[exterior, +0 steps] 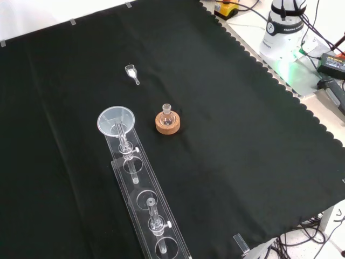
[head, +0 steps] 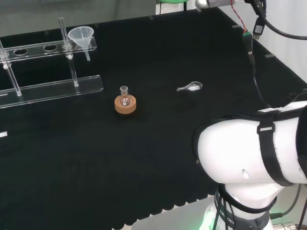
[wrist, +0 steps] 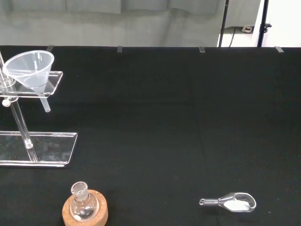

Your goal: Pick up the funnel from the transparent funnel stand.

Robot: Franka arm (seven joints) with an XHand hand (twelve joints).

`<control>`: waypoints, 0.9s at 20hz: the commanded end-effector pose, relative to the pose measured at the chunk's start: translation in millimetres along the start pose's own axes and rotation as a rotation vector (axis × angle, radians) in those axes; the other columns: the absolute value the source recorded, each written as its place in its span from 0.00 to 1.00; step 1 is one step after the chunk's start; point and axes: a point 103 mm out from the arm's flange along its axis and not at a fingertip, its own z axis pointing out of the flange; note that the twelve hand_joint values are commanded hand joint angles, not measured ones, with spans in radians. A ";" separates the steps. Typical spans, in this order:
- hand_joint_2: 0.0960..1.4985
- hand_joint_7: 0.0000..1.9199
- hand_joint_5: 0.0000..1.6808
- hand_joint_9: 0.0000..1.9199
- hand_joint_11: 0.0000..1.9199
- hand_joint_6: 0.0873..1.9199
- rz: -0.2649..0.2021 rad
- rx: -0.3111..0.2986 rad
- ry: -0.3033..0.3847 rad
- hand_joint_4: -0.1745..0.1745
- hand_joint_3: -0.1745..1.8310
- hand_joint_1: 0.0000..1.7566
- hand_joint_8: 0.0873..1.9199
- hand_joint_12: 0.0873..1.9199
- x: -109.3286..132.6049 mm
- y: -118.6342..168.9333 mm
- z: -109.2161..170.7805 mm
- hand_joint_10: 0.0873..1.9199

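The funnel, clear and cone-shaped, sits in the end hole of the transparent funnel stand, its stem hanging down through the upper shelf and its mouth open upward; in the head view that is the stand's right end, at the far left of the bench, and in the front view it is the stand's upper end. The black cloth covers most of the bench, its scalloped hem running along the edge nearest the arm's base. A big white link of the arm fills the lower right of the head view, strapped with black bands, and the state of the hand cannot be told from these pictures. The stand is built of a clear base plate and a raised shelf with round holes, carried on thin upright rods; in the front view it runs diagonally from the funnel toward the lower edge. Near the stand's funnel end, apart from it, a cork ring holds a small round-bottomed glass flask upright, neck up. Farther off on the cloth, well apart from the flask, lies a small clear scoop on its side, with a little white powder in its bowl and its short handle pointing toward the flask.
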 end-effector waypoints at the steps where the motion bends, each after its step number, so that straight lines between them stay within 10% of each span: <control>1: 0.51 0.00 0.03 0.00 0.00 0.00 0.006 -0.009 0.001 0.58 0.12 0.05 0.00 0.43 0.1 2.7 0.9 0.00; 7: 0.52 0.00 0.02 0.00 0.00 0.00 0.042 -0.005 0.063 0.67 0.12 0.02 0.00 0.30 -2.4 19.1 7.9 0.00; 18: 0.51 0.00 0.00 0.00 0.00 0.00 -0.095 -0.097 0.000 0.72 0.11 0.01 0.00 0.21 84.0 82.9 66.1 0.00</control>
